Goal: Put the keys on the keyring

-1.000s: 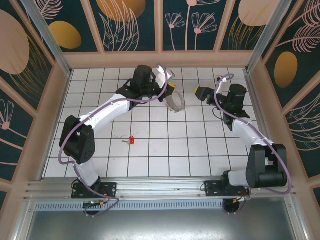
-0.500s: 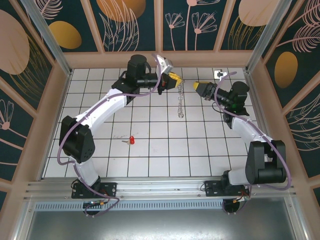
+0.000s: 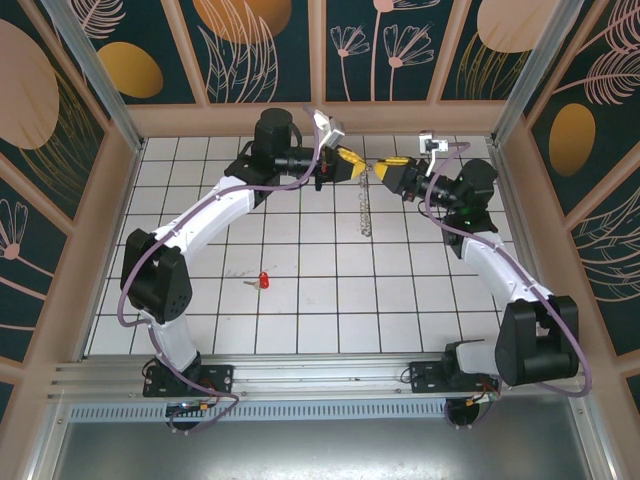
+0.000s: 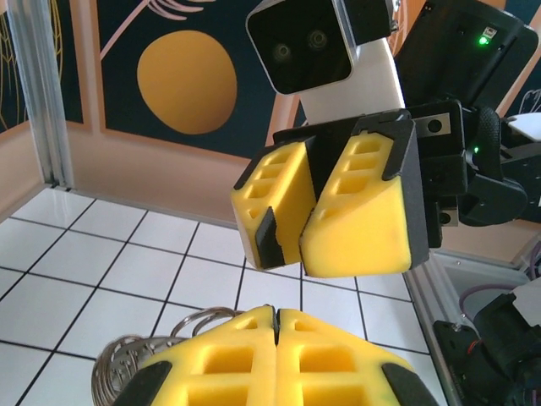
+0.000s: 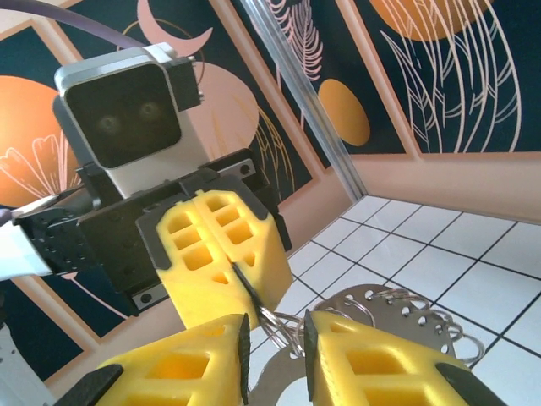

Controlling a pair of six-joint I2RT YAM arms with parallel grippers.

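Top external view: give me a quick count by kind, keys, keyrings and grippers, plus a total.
Red-headed key: 1
Keyring: 1
Grippers: 2, the left gripper and the right gripper
Total: 4

A white tiled floor [image 3: 330,300] with dark grout lines fills the middle. It is walled from 9 through 12 to 3 o'clock by dark teal panels [image 3: 405,45] painted with pale plant outlines and orange discs [image 3: 130,68]. Slanting aluminium posts [image 3: 92,70] stand at 10 and 2 o'clock, and an aluminium rail [image 3: 320,372] runs across 6 o'clock, with a grey metal sheet [image 3: 320,450] below it.
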